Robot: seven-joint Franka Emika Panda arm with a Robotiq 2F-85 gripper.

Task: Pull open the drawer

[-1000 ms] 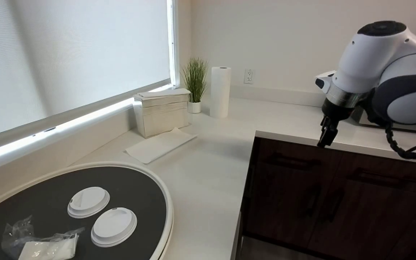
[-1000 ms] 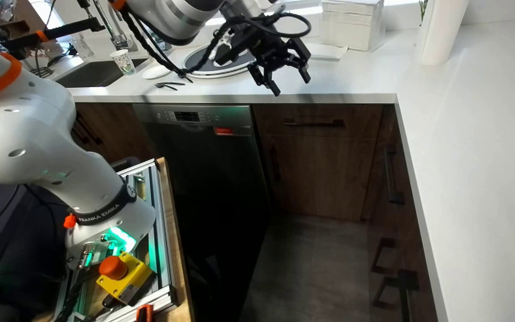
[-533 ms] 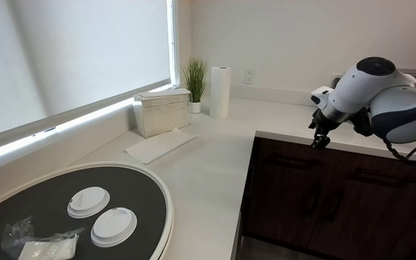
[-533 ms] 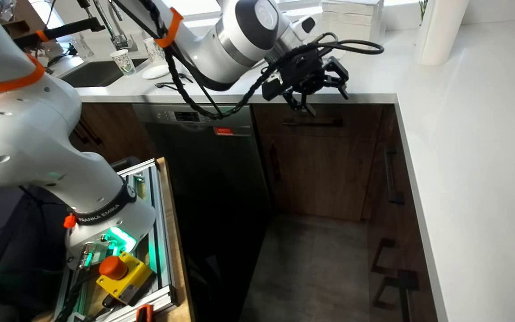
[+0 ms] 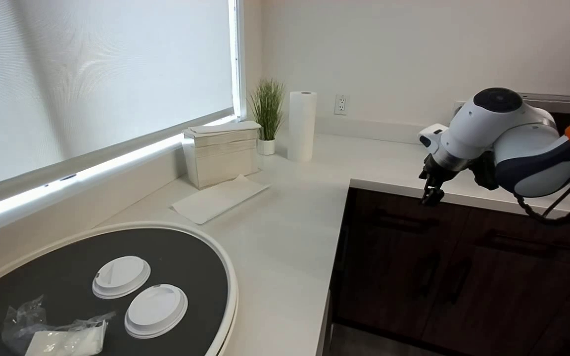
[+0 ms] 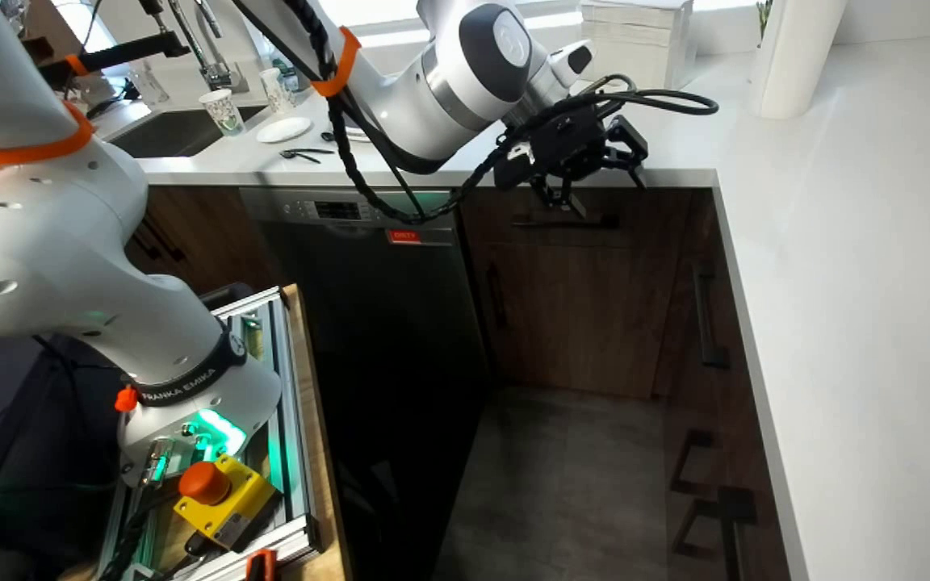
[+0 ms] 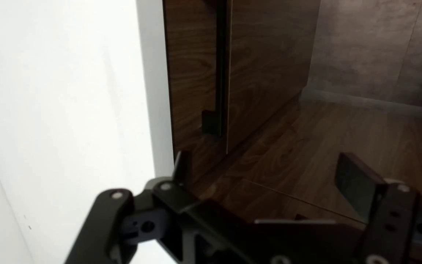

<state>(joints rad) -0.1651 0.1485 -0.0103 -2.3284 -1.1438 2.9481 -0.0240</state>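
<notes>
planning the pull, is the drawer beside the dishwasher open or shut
Shut: in an exterior view, the drawer sits flush with the door below.

A kitchen: sink [image 6: 170,134], tap [image 6: 221,76], dishwasher [image 6: 376,298], white counter [image 6: 860,290] and brown wooden cabinets [image 6: 582,315].

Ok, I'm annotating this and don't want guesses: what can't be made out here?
Drawer interiors: hidden by the shut drawer fronts in both exterior views.
Round tray: cut off by left and bottom edges in an exterior view.
Dishwasher display: any readout too small in an exterior view.
</notes>
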